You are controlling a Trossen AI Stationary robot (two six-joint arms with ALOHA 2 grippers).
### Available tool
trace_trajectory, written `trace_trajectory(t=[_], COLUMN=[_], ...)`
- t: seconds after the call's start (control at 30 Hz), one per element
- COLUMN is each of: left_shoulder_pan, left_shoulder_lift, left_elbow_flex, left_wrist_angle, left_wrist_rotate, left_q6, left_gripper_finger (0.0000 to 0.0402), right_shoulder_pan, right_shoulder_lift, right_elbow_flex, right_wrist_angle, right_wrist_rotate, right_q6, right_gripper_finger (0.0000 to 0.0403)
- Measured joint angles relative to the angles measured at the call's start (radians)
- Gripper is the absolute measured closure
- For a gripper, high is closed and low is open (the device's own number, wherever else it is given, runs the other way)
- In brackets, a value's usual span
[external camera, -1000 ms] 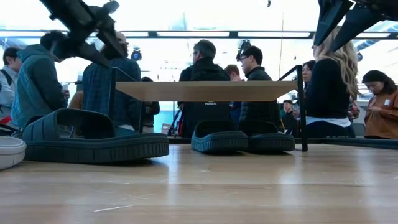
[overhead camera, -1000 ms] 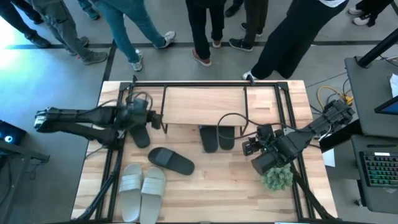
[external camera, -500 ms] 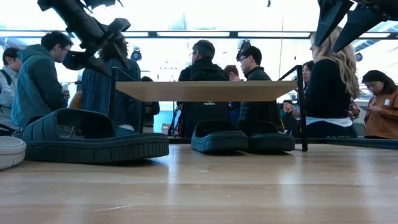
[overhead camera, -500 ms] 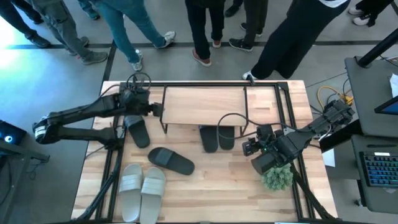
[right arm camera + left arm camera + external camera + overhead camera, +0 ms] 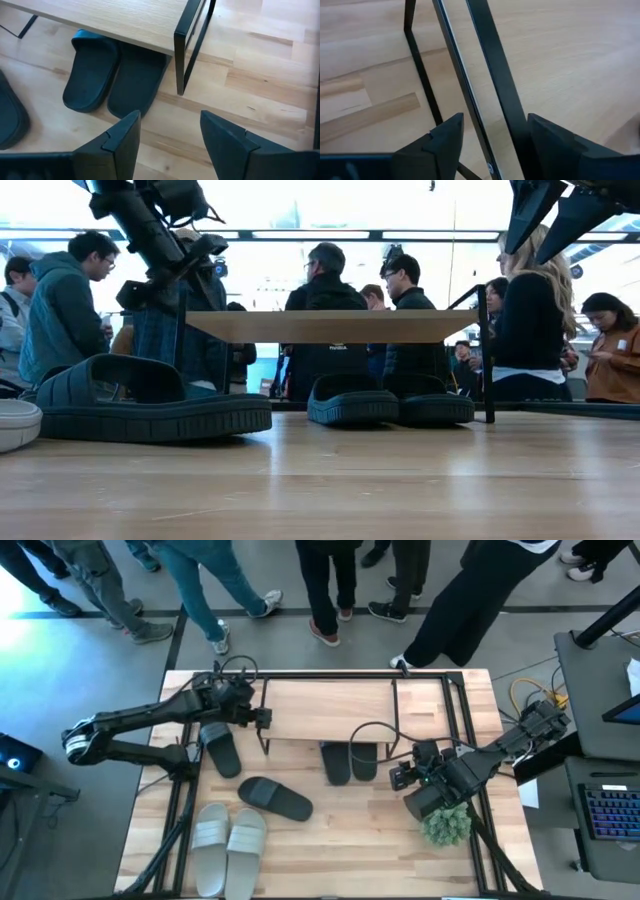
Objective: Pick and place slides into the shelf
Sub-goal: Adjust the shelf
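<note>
The shelf (image 5: 330, 708) stands at the table's far middle, and two black slides (image 5: 350, 762) lie side by side under its right half (image 5: 115, 75). Another black slide (image 5: 220, 750) lies left of the shelf. One more black slide (image 5: 275, 798) lies nearer the front (image 5: 150, 405). Two pale slides (image 5: 228, 838) lie at the near left. My left gripper (image 5: 262, 720) hangs open over the shelf's left edge (image 5: 485, 65), a finger on either side of it and not touching. My right gripper (image 5: 398, 778) hovers open right of the shelf (image 5: 170, 137).
A black metal frame (image 5: 330, 675) runs along the table's far edge and down both sides. A small green plant (image 5: 446, 826) sits at the near right beside the right arm. Several people stand beyond the far edge (image 5: 330, 310). Bare wood lies at the front middle.
My left gripper has swung from above the black slide left of the shelf toward the far edge, then toward the right, and now hangs a little lower at the shelf's left edge. The slides and the shelf have stayed put.
</note>
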Motion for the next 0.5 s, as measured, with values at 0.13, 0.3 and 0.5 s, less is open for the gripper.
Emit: trace_trajectory(t=[0.13,0.3,0.5], left_shoulder_pan=[-0.006,-0.018,-0.067], left_shoulder_lift=[-0.030,-0.065,-0.071], left_elbow_flex=[0.000,-0.003,-0.013], left_wrist_angle=[-0.031,-0.072,-0.101], left_wrist_rotate=[0.005,-0.003,0.014], left_q6=[-0.029,-0.052,-0.105], left_gripper_finger=[0.0260,0.0331,0.0362], right_shoulder_pan=[0.000,0.000,0.000], right_shoulder_lift=[0.000,0.000,0.000], right_elbow_flex=[-0.001,-0.005,-0.005], right_wrist_angle=[-0.002,-0.034,-0.063], right_wrist_rotate=[-0.001,-0.001,-0.002], right_q6=[-0.007,0.006,0.025], right_gripper_finger=[0.0204,0.0204,0.0204])
